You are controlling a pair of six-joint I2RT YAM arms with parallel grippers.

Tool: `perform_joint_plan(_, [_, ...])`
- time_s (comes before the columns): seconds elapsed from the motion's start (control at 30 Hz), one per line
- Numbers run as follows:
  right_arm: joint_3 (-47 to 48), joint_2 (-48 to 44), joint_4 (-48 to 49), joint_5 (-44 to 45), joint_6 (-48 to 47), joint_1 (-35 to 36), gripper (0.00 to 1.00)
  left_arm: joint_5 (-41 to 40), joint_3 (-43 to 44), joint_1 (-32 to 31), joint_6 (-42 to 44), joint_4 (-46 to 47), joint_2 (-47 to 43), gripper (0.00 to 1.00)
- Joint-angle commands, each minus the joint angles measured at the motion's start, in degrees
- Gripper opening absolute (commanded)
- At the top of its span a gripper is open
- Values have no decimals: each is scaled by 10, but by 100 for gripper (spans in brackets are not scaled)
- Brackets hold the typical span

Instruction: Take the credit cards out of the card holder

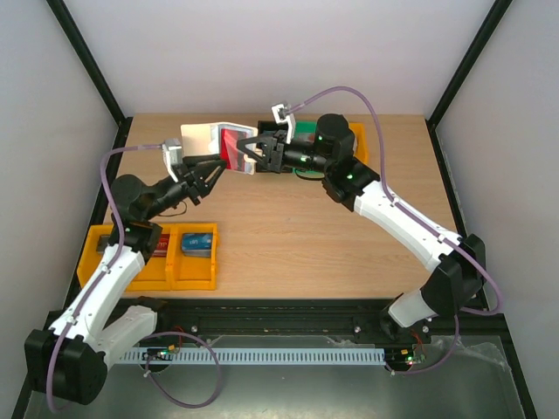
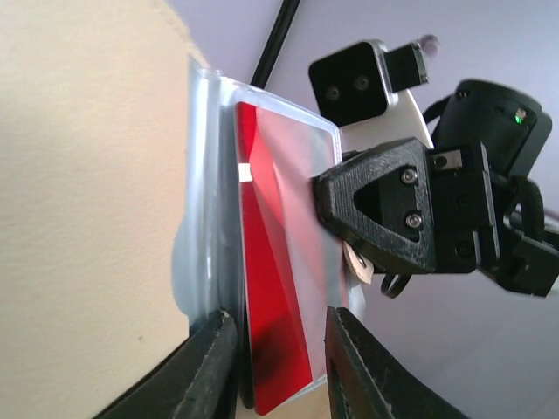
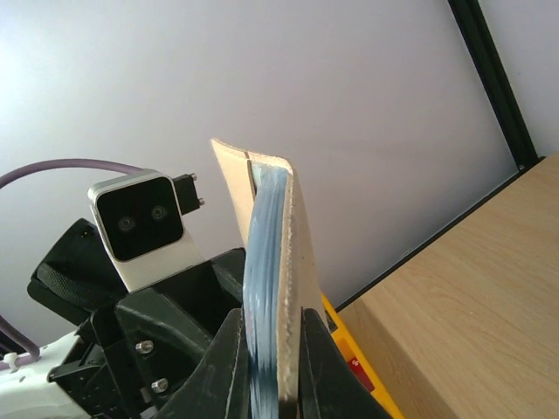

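Your left gripper (image 2: 278, 330) has its jaws apart, standing either side of the near end of the red card (image 2: 271, 262). A sliver of daylight shows on one side, so no pinch is confirmed. Your right gripper (image 3: 267, 330) is clamped on the card holder (image 3: 290, 253), biting across one cream leaf with its blue-grey lining. The holder hangs in the air above the far part of the table (image 1: 288, 236), between the two wrists and touching nothing below.

Progress, as judged here: nothing is out yet. The red card lies under the clear sleeve (image 2: 205, 175), and only its near end comes down to the mouth where your left jaws wait. No dark grey card can be made out, so it may sit behind the red one or deeper in. What is left is both withdrawals, and the first looks about to begin.

Orientation: the holder stands on edge with its leaves splayed, rising away from the right fingers. In the left wrist view the red card's long axis runs up the frame, roughly in line with the left gripper's reach. Its free end points toward that gripper, so a straight pull back along that axis should clear the sleeve.
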Motion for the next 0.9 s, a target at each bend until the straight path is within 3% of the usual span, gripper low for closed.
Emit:
perform_joint_plan(0.0, [-4, -1, 84, 50, -6, 23, 2, 94, 4, -20, -23, 51, 11, 20])
perform_joint_plan(0.1, [4, 10, 93, 49, -5, 23, 2, 104, 11, -22, -20, 46, 15, 3])
perform_joint_plan(0.13, [8, 13, 93, 48, -7, 23, 2, 105, 12, -22, -21, 47, 16, 2])
perform_joint_plan(0.47, [43, 41, 73, -20, -19, 11, 2, 165, 37, -21, -13, 15, 13, 2])
perform_joint_plan(0.87, [25, 23, 49, -117, -31, 6, 13, 57, 14, -8, 13, 0, -36, 2])
